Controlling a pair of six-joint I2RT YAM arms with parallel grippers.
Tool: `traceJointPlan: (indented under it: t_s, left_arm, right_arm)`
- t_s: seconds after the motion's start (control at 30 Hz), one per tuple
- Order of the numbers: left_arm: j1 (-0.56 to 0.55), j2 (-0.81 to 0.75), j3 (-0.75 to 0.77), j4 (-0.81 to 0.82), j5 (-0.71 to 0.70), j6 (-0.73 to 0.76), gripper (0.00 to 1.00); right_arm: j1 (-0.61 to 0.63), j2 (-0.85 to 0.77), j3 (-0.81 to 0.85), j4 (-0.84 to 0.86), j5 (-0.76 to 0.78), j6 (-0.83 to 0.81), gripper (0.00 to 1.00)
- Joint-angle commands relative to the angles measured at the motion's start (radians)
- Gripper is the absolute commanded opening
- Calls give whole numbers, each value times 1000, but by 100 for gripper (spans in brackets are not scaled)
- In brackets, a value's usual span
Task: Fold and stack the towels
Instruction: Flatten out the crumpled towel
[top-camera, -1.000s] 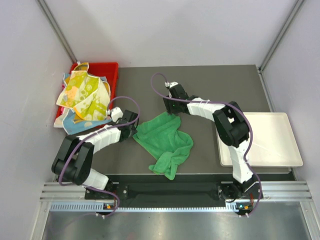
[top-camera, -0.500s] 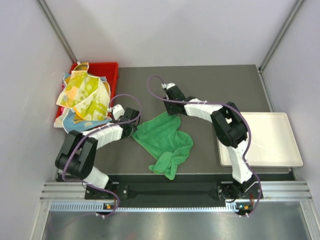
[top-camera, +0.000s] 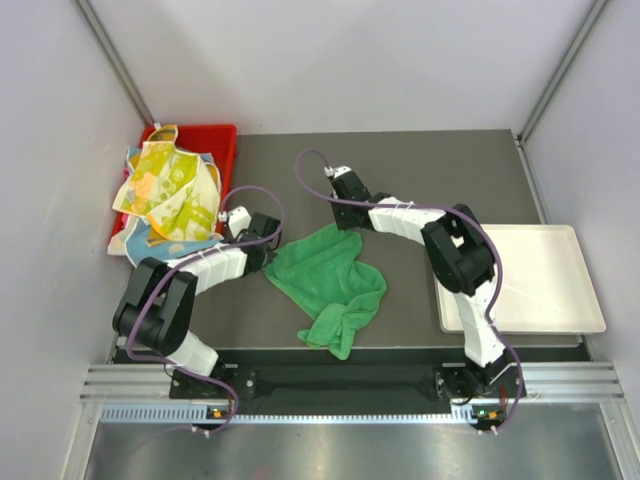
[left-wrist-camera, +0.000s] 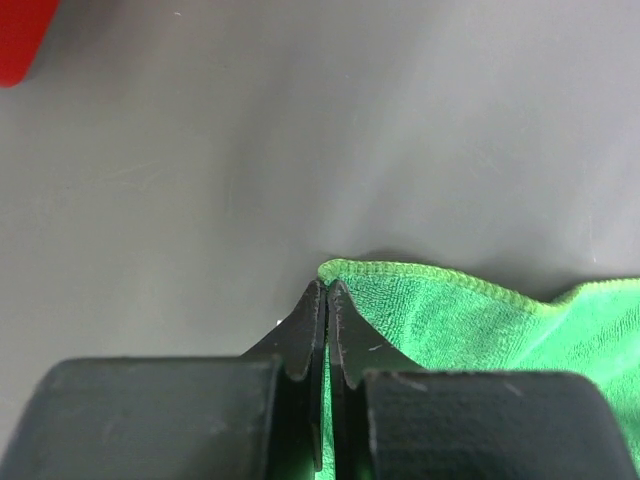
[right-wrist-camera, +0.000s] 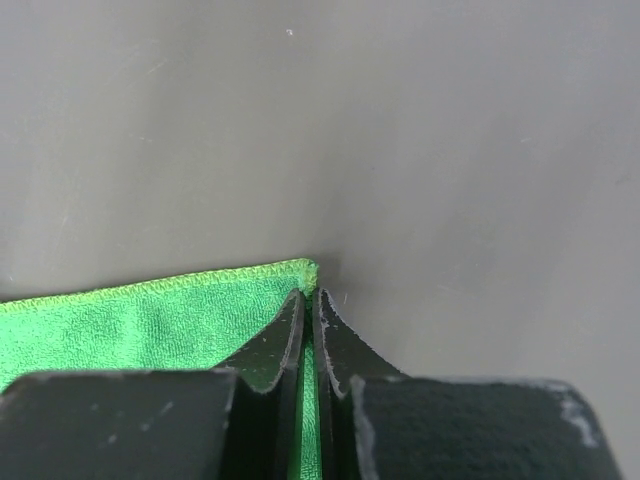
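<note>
The soft, fuzzy green cloth towel (top-camera: 335, 285) lies rumpled in the middle of the dark grey desk (top-camera: 430, 170), and more patterned cloth towels (top-camera: 165, 195) are heaped on the red plastic bin (top-camera: 224, 145) at the far left. The left fingers (left-wrist-camera: 312, 325) are pinching one stitched corner of the green towel, and the right fingers (right-wrist-camera: 283, 338) are pinching another corner on its far edge. The towel looks light and floppy, so it would likely sag and bunch if held in the middle; the stitched corners seem the best places to hold it and pull it flat.
</note>
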Motion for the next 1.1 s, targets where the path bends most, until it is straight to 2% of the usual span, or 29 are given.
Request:
traceJointPlan:
  t_s: [0.0, 0.5, 0.77, 1.07]
  left_arm:
    - [3, -62, 60, -38, 37, 50, 0]
    - [-7, -385, 319, -209, 201, 283, 0]
    - [-33, -476, 566, -347, 308, 404, 0]
    - [-37, -534, 794, -478, 389, 501, 0]
  right_arm:
    - [-4, -66, 21, -12, 3, 28, 0]
    - [-5, -524, -59, -46, 115, 36, 0]
    - [15, -762, -33, -126, 146, 8, 0]
    - [90, -919, 79, -248, 190, -24, 0]
